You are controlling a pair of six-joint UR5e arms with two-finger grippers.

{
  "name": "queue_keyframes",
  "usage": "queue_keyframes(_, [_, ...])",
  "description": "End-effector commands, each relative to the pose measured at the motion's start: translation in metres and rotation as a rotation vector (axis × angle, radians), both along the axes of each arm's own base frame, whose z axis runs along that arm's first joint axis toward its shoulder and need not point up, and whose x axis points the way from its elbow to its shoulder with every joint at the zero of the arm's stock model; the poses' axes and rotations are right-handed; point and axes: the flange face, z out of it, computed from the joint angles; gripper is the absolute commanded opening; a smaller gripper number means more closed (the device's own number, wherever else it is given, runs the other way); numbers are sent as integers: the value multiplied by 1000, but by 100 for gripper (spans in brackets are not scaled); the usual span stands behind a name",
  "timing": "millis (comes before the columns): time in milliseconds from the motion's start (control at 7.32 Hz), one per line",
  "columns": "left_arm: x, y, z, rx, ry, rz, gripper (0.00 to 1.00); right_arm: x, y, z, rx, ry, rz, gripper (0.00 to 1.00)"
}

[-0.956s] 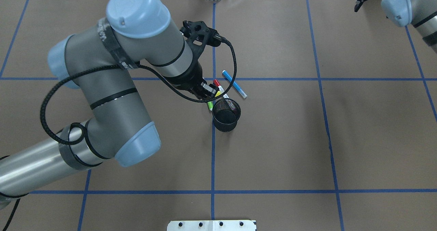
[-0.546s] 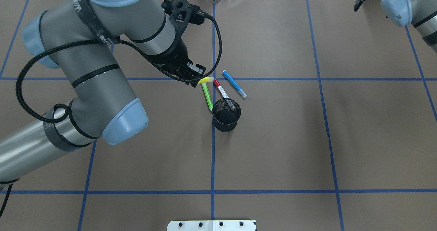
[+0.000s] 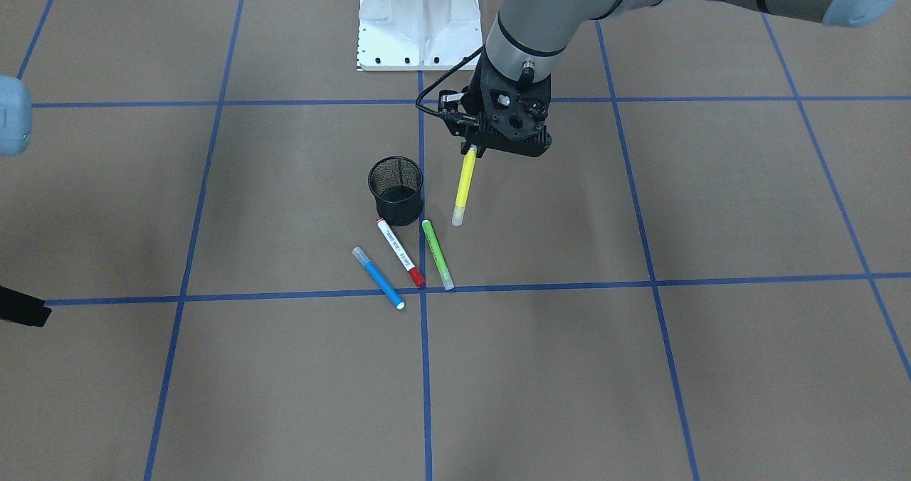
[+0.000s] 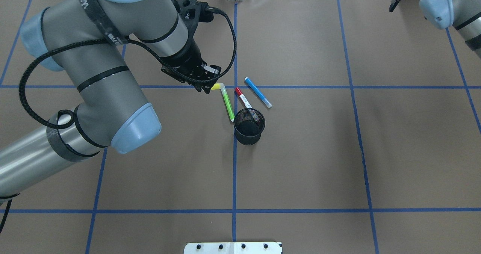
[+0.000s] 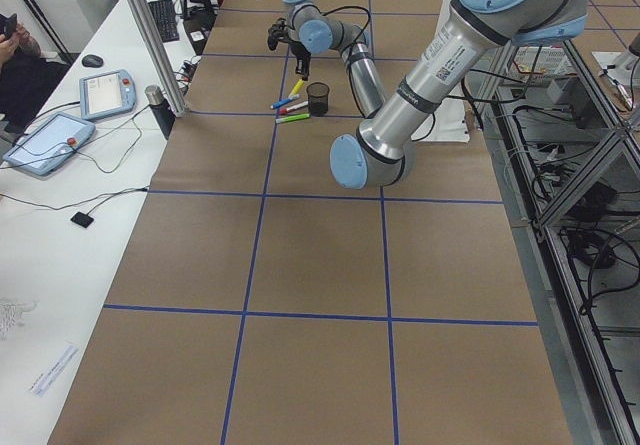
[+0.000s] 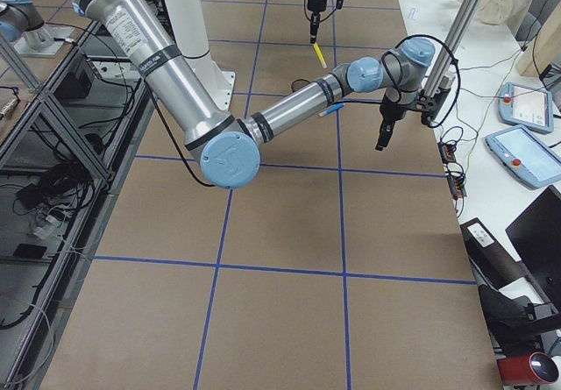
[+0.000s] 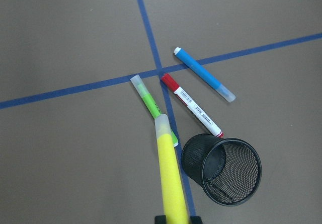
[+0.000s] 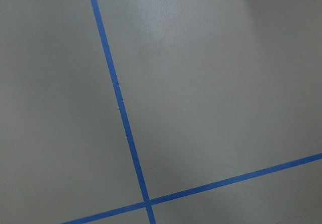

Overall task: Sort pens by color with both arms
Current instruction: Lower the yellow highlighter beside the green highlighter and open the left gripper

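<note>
My left gripper (image 3: 472, 151) is shut on the top end of the yellow highlighter (image 3: 464, 186) and holds it in the air, tip hanging down, left of the black mesh cup (image 4: 249, 126). The left wrist view shows the highlighter (image 7: 170, 178) between the fingers. On the table lie the lime green highlighter (image 4: 227, 103), the white pen with red ends (image 4: 243, 97) and the blue pen (image 4: 258, 92), side by side at the cup's far side. My right gripper (image 4: 393, 6) hovers at the far right table corner, away from the pens. I cannot tell its jaws.
The white bolted pedestal (image 3: 418, 18) stands at the robot's edge. Blue tape lines (image 4: 234, 171) divide the brown table. Tablets (image 5: 45, 140) and an operator sit along the far side bench.
My left gripper has stayed at about the same height with the yellow highlighter and moved left and away. The green highlighter is now uncovered. The right arm has not moved.
</note>
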Motion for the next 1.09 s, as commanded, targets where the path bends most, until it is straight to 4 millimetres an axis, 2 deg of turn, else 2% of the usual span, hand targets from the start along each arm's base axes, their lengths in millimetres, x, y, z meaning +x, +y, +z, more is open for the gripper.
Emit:
queue_keyframes(0, [23, -17, 15, -176, -1, -119, 1, -1, 0, -1, -2, 0, 3, 98])
queue_keyframes(410, [50, -45, 41, -192, 14, -238, 1, -3, 1, -3, 0, -2, 3, 98])
queue_keyframes(683, [64, -41, 48, -181, -5, -317, 1, -6, 2, -4, -4, -2, 3, 98])
queue_keyframes(956, [81, -26, 56, -175, -19, -300, 0, -6, 2, -5, -3, -3, 3, 98])
